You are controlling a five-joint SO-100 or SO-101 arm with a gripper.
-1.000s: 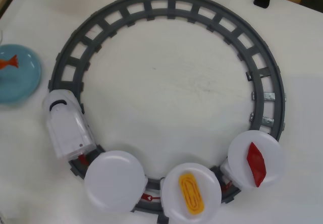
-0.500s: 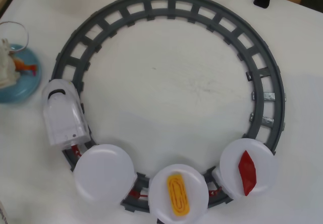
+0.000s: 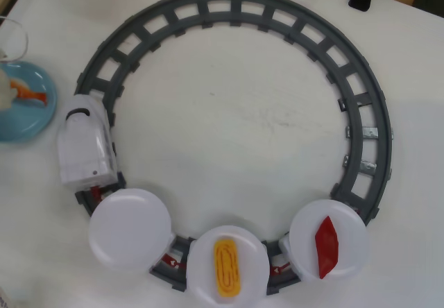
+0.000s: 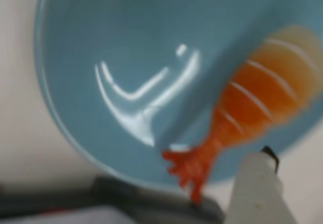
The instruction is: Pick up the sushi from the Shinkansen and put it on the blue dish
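With only one white finger of the gripper (image 4: 260, 193) in view, I cannot tell its opening; the sushi (image 4: 262, 95) lies just ahead on the blue dish (image 4: 101, 37), so retreat straight upward, clear of its tail.

Overhead view's left edge cuts off the blue dish (image 3: 24, 110); wrist view is blurred, cropping the shrimp sushi (image 4: 262, 108) and hiding the gripper's jaw position.
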